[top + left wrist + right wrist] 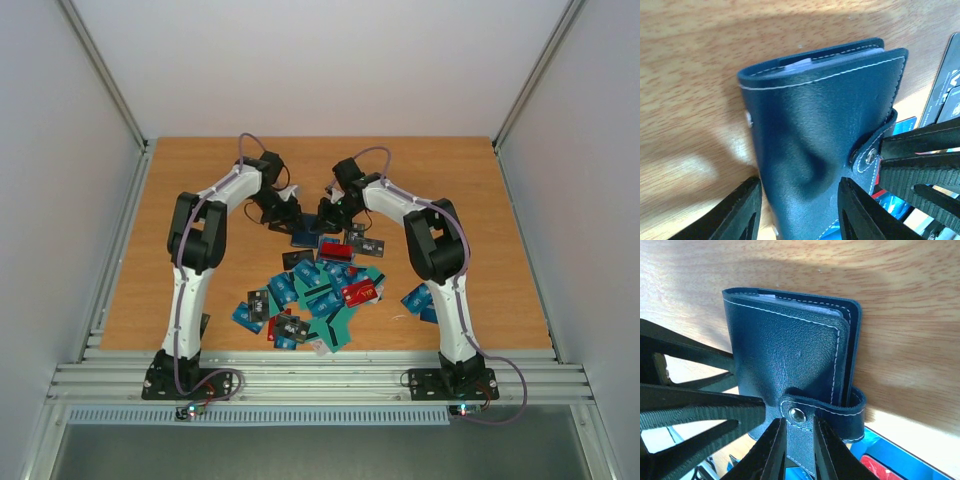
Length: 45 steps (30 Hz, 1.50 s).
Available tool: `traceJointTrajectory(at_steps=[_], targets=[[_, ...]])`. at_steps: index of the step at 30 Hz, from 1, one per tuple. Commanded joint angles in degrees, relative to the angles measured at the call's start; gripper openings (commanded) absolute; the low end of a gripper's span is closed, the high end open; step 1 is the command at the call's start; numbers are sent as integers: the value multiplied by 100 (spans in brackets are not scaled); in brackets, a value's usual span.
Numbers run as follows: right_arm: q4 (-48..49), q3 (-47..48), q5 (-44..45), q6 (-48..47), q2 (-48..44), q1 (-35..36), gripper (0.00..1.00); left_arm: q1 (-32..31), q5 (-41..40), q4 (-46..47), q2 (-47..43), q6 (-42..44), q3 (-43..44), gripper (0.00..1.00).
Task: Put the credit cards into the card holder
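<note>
Right wrist view: right gripper [800, 429] pinches the snapped strap [832, 409] of the card holder [785, 350], which lies closed beyond the credit cards [325, 290]. Left gripper [799, 189] spread astride it. Advise: pin body, peel strap steadily.

We see a navy card holder [810, 135] with white stitching; blue, teal, black and red credit cards [322, 298]; an orange wood-grain table [190, 180].

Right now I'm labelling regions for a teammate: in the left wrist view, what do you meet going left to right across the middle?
wooden table → card holder → right gripper, reaching in from the right edge.
</note>
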Motion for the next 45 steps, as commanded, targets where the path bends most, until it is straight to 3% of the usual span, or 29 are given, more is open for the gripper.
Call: traceJointTrajectory(at_steps=[1,13,45], targets=[[108,181,-70,100,157,-9,17,-96,-35,80,213,94,88,43],[208,328,-187,248,301,-7,17,-215,-385,-81,316,165,144,30],[209,-266,65,17,-228,-7,17,-253,-778,-79,276,-458,67,28]])
